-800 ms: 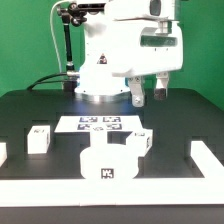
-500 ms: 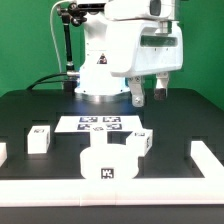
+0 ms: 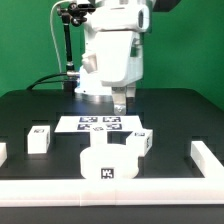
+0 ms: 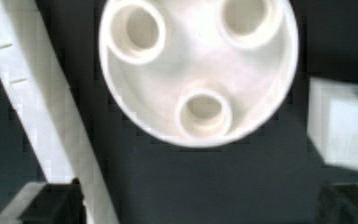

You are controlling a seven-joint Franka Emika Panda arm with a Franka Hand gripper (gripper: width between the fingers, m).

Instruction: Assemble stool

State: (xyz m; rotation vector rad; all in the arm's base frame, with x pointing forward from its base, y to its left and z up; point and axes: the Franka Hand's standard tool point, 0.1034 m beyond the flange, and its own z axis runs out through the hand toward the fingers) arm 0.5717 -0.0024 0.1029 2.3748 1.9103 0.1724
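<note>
Exterior view: bright, flat, even light, looks overhead. Seat [image 3: 108, 158] top near white clip, its front face a shade greyer. Black table [image 3: 40, 110] around the seat swallows shadows; none with hard edges. Green backdrop [image 3: 30, 40] behind the seat evenly lit. Low-res, focus ok, seat tag [image 3: 107, 173] resolves only coarsely. Wrist view: soft all over, dimmer than exterior. Seat sockets [image 4: 206, 112] shaded inside, rims smeared. Leg block [image 4: 345, 125] beside the seat fuzzy, washed out.
</note>
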